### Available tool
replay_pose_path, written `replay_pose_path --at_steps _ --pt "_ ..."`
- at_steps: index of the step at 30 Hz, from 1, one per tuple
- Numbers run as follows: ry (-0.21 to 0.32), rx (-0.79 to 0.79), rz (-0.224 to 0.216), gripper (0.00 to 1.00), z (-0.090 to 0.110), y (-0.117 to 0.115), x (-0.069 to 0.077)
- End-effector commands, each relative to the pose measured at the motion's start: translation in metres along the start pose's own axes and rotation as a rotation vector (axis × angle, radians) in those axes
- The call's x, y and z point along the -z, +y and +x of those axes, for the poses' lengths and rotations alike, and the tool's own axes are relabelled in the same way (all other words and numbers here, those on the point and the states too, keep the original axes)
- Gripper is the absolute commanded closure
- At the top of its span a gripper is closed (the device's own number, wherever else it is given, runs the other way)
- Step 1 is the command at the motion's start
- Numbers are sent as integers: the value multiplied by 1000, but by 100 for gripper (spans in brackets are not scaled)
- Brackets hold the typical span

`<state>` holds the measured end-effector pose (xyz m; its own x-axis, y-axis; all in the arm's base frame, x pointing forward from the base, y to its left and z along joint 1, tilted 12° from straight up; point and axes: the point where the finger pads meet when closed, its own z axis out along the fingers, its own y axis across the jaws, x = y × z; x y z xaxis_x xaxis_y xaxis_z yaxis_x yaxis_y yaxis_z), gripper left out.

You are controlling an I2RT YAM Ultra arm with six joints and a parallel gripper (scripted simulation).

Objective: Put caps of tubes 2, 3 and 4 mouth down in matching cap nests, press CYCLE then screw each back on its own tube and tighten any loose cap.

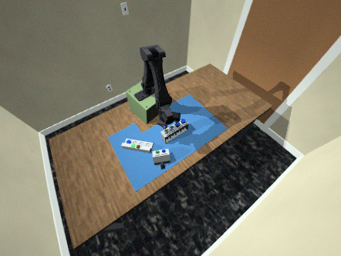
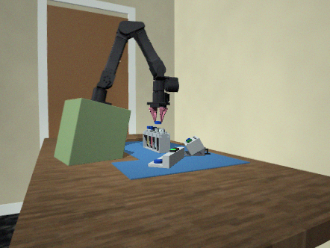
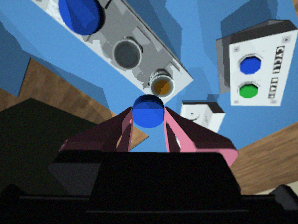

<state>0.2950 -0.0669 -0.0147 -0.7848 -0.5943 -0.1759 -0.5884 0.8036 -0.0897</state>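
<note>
My gripper (image 3: 148, 111) is shut on a blue cap (image 3: 148, 110) and holds it just above the decapping station (image 3: 125, 50), near its end tube. In the wrist view that end tube (image 3: 162, 86) stands open with amber liquid inside. The tube beside it (image 3: 126, 54) is open too, and the one after that wears a blue cap (image 3: 80, 15). In the exterior view the gripper (image 2: 157, 119) points straight down over the station (image 2: 157, 140). In the top view the cap tray (image 1: 136, 145) shows a lit green lamp (image 1: 133, 146) and one blue cap (image 1: 128, 141) in a nest.
The key box (image 3: 257, 62) with the blue key (image 3: 248, 65) and the green key (image 3: 247, 90) stands right of the station. Everything sits on a blue mat (image 1: 166, 144) on a wooden table. A green block (image 2: 91, 131) holds the arm's base.
</note>
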Motion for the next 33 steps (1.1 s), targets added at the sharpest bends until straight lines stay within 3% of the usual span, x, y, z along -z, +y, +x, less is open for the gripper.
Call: replay_pose_path --at_steps 1,3,7,33 --pt "-14 -64 23 100 -24 3 6" --pt "-15 -64 23 100 -39 10 6" --pt "-15 -64 22 100 -49 16 6" --pt "-15 -64 22 100 -50 19 6"
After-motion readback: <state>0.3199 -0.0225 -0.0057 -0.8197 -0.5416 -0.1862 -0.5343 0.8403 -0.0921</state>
